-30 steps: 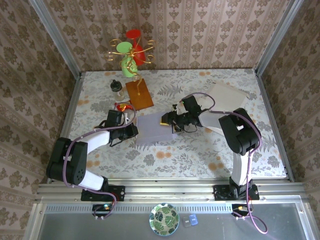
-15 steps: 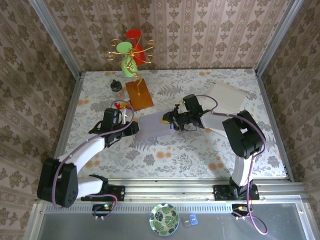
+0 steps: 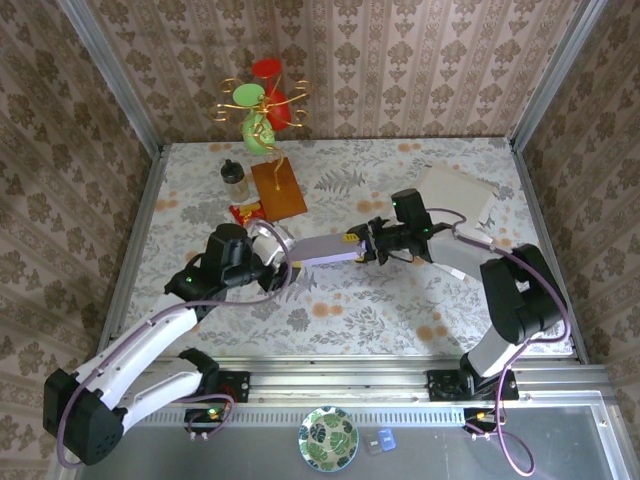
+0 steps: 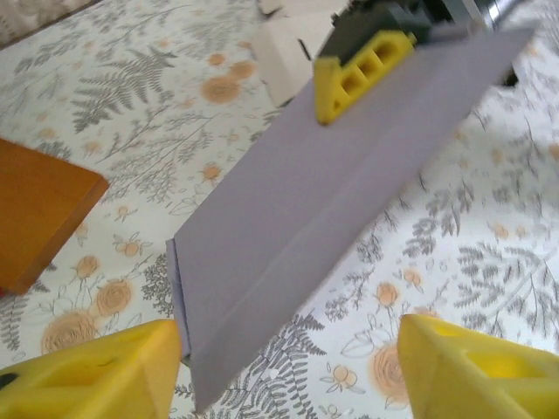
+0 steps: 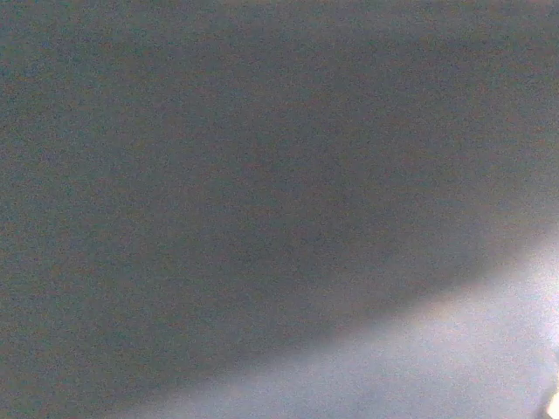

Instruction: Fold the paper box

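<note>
At lower centre of the left wrist view, the left jaws stand wide open, yellow fingers (image 4: 87, 371) flanking the paper box's (image 4: 323, 209) near corner without touching it. Beyond, the lilac sheet slopes up from the surface (image 4: 454, 262), its far edge gripped by the right jaws; the near corner perhaps rests down. To crease cleanly, regrip the near flap beside its fold line. A second ago the left jaws clamped that edge and the sheet lay flat.

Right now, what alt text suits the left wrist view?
A creased lavender paper box blank, tilted over the floral table, is clamped at its far end by the right gripper. The left gripper stands open in the foreground.
</note>
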You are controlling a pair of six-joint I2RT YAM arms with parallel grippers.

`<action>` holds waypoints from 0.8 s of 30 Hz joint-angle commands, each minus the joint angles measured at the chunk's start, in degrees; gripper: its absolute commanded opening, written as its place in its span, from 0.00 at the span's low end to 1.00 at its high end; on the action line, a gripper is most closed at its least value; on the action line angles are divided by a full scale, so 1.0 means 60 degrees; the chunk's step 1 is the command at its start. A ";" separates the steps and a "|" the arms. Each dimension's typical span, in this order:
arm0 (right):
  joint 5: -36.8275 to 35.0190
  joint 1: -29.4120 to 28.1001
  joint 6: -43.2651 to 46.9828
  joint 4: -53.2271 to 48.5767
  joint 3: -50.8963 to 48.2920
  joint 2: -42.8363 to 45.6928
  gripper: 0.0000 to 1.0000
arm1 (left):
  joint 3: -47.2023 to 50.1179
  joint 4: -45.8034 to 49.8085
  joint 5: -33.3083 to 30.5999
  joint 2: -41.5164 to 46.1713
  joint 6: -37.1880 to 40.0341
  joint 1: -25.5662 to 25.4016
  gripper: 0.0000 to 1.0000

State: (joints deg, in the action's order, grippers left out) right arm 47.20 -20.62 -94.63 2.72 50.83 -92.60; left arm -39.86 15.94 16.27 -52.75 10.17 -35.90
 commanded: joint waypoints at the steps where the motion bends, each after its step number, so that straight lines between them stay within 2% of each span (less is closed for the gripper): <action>1: 0.0531 0.0108 -0.1416 -0.0595 -0.0430 0.0558 0.35 | -0.0282 0.0846 0.0054 0.0061 0.2294 -0.0066 0.72; 5: 0.0752 0.0137 -0.1617 -0.0912 -0.0638 0.0942 0.34 | -0.0445 0.1175 -0.0102 -0.0330 0.3203 -0.0132 0.74; 13: 0.1050 0.0152 -0.2007 -0.1007 -0.1242 0.1471 0.32 | -0.0623 0.1313 0.0019 -0.1169 0.4205 -0.0470 0.76; 19: 0.1177 0.0156 -0.2196 -0.1201 -0.1523 0.1928 0.31 | -0.0626 0.1004 0.0021 -0.1740 0.4482 -0.0595 0.77; 24: 0.1280 0.0156 -0.2575 -0.0916 -0.1859 0.2073 0.31 | -0.0708 0.0754 -0.0068 -0.2337 0.4574 -0.1041 0.75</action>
State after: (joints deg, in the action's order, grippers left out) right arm 51.99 -19.94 -107.66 -2.55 41.10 -81.38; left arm -41.82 21.76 15.59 -65.60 35.51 -40.93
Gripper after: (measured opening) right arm 0.331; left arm 0.749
